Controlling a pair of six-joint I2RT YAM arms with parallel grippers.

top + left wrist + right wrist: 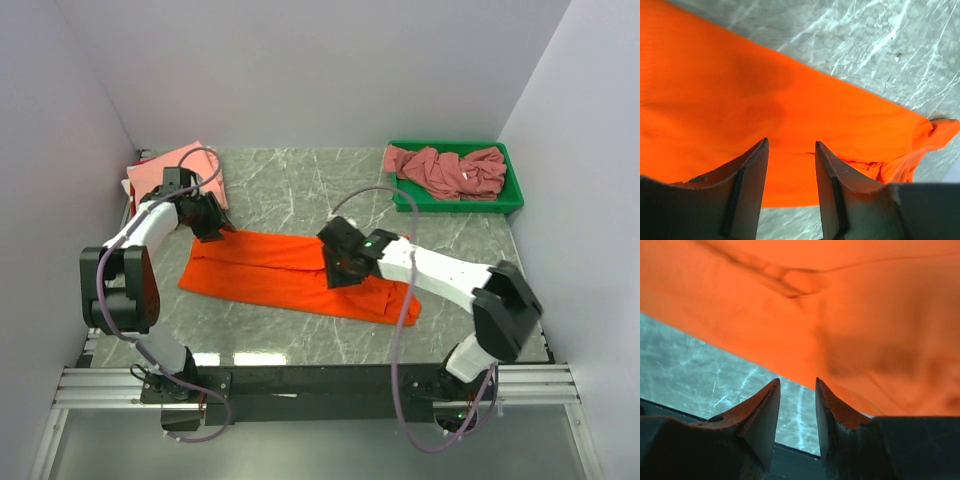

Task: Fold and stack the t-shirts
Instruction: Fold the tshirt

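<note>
Fold step, orange t-shirt point(300, 275): already a long band, so I'd fold end to end next.
Top: band lies across the table point(290, 185) middle, toward the near edge. Left gripper point(210, 228) over its far-left end, right gripper point(345, 268) mid-band. Salmon-pink t-shirt point(175, 170) folded at far-left corner, mauve t-shirts point(445, 170) bunched in green bin point(455, 205) at far-right corner. Left wrist: fingers point(752, 165) spread, empty, cloth below. Right wrist: fingers point(765, 405) spread, empty, tips at the band's edge. Suggest pinching both corners of one end, all layers, and lifting level.
</note>
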